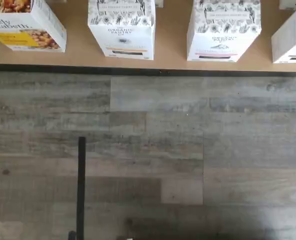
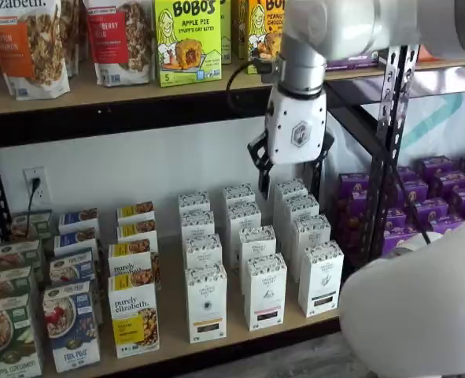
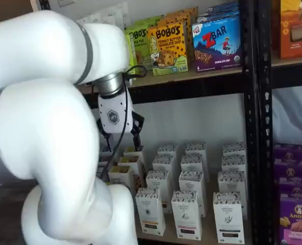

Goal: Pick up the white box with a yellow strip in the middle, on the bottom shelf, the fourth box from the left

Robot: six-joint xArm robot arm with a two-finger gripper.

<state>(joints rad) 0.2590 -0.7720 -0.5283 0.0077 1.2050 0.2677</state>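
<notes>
The white box with the thin yellow-orange strip (image 1: 121, 31) stands at the front of its column on the bottom shelf (image 1: 173, 52), right of the purely elizabeth box (image 1: 25, 25). It shows in both shelf views (image 2: 206, 303) (image 3: 151, 210). A like carton with a reddish strip (image 1: 223, 30) stands to its right. My gripper (image 2: 289, 186) hangs high over the floor in front of the shelf and right of the target's column, with its black fingers spread and nothing in them. It also shows in a shelf view (image 3: 121, 144). The wrist view does not show the fingers.
More white cartons stand in rows behind and right (image 2: 320, 277). Granola boxes (image 2: 71, 323) fill the left end and purple boxes (image 2: 433, 209) the right bay. An upper shelf (image 2: 122, 98) and a black upright (image 2: 385, 150) are close to the arm. Grey plank floor (image 1: 148, 150) lies before the shelf.
</notes>
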